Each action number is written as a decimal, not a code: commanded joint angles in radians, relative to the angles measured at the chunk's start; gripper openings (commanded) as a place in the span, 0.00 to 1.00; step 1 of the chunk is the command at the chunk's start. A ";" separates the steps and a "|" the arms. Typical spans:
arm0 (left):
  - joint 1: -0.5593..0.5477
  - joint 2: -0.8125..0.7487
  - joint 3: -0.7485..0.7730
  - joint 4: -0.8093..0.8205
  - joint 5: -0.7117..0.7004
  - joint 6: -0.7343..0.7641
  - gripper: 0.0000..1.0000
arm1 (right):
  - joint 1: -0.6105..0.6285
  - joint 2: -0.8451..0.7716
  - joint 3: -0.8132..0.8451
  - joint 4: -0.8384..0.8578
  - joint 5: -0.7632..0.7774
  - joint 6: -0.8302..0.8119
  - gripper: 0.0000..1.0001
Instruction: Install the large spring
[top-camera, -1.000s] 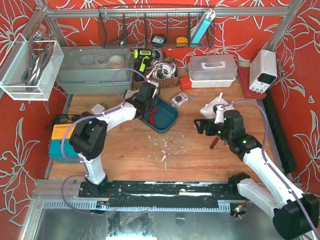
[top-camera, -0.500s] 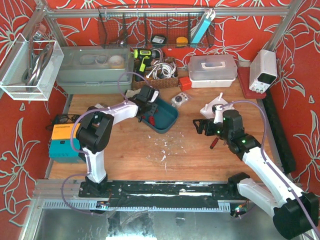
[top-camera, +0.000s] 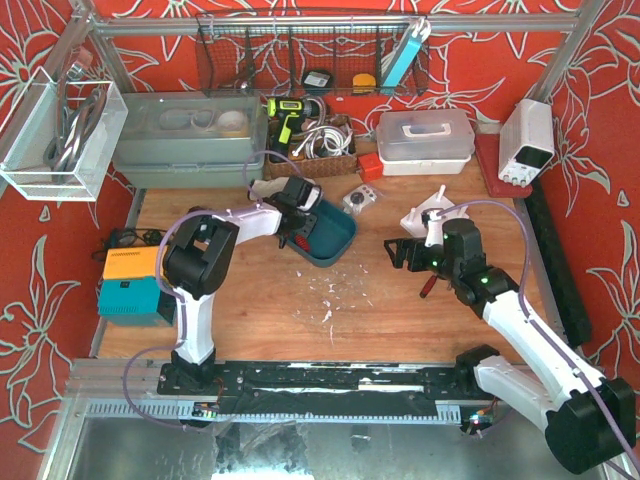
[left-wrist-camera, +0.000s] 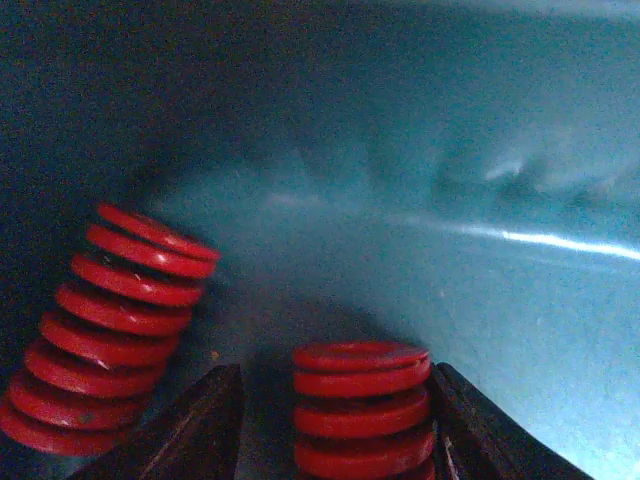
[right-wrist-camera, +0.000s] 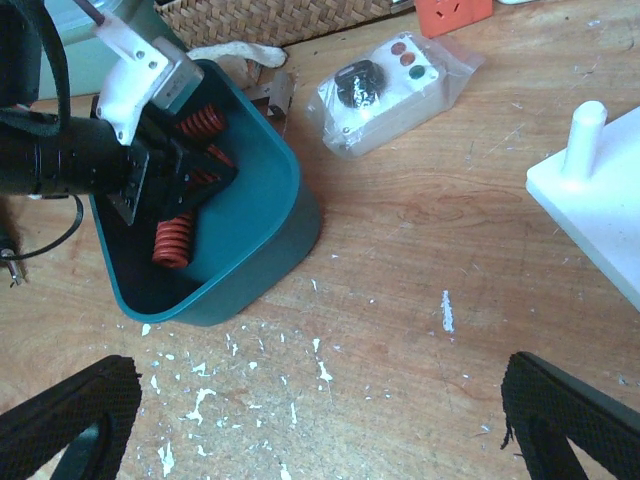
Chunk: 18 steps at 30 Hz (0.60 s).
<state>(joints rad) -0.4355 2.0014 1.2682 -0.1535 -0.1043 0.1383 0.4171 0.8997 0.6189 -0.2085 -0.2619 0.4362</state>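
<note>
Left claw (left-wrist-camera: 335, 385) in teal bin (left-wrist-camera: 480, 300), partly parted astride red spring (left-wrist-camera: 360, 415) lying on its side, second spring (left-wrist-camera: 110, 330) leaning beside, right claw (right-wrist-camera: 320, 420) wide above bench (right-wrist-camera: 400, 230).

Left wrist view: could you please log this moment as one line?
left gripper open, straddling red spring in teal bin | right gripper open, above table

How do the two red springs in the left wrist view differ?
The centre spring lies on its side between the fingers of the left gripper; the left spring leans, outside them. The centre spring is cut off by the frame; the left spring shows more coils. Both are red, in the teal bin.
</note>
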 joint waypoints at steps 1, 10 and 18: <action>0.012 0.040 0.033 -0.053 0.002 0.012 0.51 | 0.009 0.007 -0.011 0.018 -0.011 -0.004 0.99; 0.014 0.020 0.022 -0.049 0.015 0.000 0.33 | 0.009 0.008 -0.014 0.022 -0.010 -0.002 0.99; 0.014 -0.079 0.000 0.014 0.090 -0.015 0.14 | 0.009 0.018 -0.010 0.021 -0.002 -0.005 0.99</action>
<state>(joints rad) -0.4252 2.0052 1.2850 -0.1558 -0.0708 0.1329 0.4179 0.9146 0.6189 -0.2008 -0.2642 0.4362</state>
